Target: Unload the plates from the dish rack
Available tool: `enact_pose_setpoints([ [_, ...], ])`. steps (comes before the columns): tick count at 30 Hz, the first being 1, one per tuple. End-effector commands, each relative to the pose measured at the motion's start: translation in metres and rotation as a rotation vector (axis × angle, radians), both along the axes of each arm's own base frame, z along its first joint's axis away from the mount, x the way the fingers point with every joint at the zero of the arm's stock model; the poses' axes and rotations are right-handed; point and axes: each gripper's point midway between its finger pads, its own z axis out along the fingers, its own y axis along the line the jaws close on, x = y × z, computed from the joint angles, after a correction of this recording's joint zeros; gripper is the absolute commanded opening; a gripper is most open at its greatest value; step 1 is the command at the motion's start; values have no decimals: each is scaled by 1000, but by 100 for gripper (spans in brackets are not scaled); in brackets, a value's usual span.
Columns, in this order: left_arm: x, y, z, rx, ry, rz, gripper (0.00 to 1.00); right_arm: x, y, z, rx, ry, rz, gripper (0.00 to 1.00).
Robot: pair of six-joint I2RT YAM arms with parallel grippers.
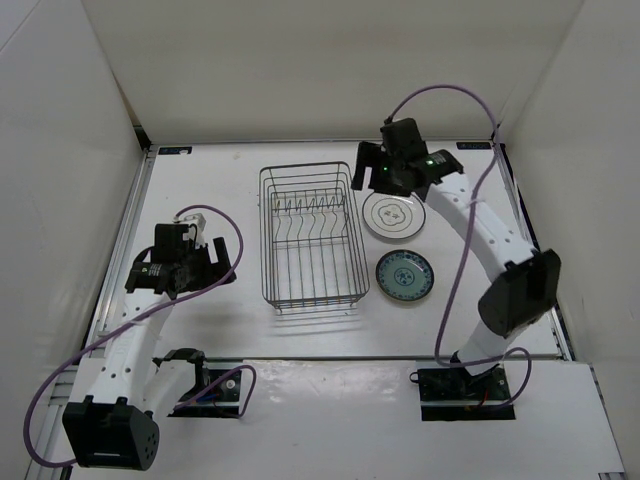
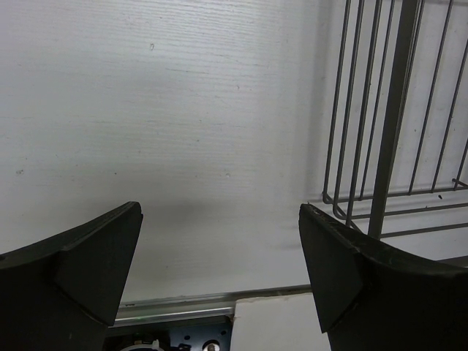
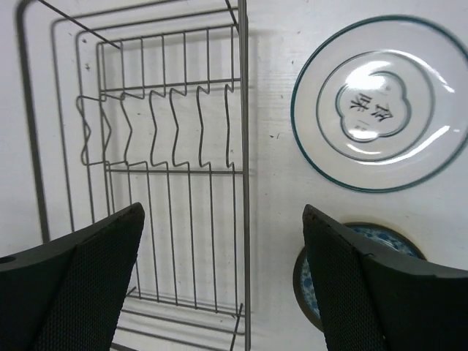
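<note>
Though both wide and empty, left gripper (image 2: 219, 216), right gripper (image 3: 223, 216) near thin-wire dish rack (image 1: 313, 250), glossy round plate (image 3: 380, 102).

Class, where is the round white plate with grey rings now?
Top view: the white plate lies on the table, right of the dark wire dish rack, beyond the teal-blue patterned plate.

**Colours on my screens**

I see a dark grey wire dish rack (image 3: 243, 168) on the white table (image 1: 200, 180). The ringed plate (image 1: 393, 215) is white, with a thin teal-grey rim line and a grey lobed central mark. The patterned plate (image 1: 405, 275) is teal-blue with white. Purple cables (image 1: 465, 250) trail from the white arms (image 1: 480, 235).
</note>
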Motion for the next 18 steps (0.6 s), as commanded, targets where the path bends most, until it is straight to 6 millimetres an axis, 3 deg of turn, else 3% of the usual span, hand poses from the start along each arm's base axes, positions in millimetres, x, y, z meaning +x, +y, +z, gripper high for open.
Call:
enact_pose_setpoints([
  [1, 0, 2, 2, 10, -21, 6, 99, -21, -27, 60, -18, -112, -10, 90],
  [4, 1, 2, 5, 9, -41, 8, 99, -48, -50, 67, -64, -128, -13, 90],
  [5, 0, 1, 4, 2, -39, 7, 99, -64, -61, 49, -92, -93, -20, 90],
  [6, 1, 0, 6, -3, -52, 1, 99, -72, -66, 43, -105, -86, -18, 90],
  [7, 2, -2, 7, -13, -56, -3, 99, -88, -77, 61, -74, -142, -29, 90],
  [8, 2, -3, 6, -14, -55, -8, 99, -104, -83, 21, -113, -63, -9, 90],
  [9, 2, -3, 6, -17, -57, -12, 99, -113, -86, 14, -110, -54, -4, 90],
  [10, 2, -4, 7, -17, -60, -15, 99, -125, -91, 21, -92, -87, 6, 90],
  [11, 2, -5, 8, -20, -68, -25, 99, -143, -103, -2, -114, -60, 5, 90],
  [12, 2, -6, 8, -20, -72, -35, 99, -150, -107, -5, -115, -59, 1, 90],
  [15, 3, -7, 10, -20, -102, -61, 99, -183, -127, -3, -104, -104, 4, 90],
  [18, 3, -8, 14, -10, -151, -87, 99, -196, -149, 10, -141, -150, -40, 90],
])
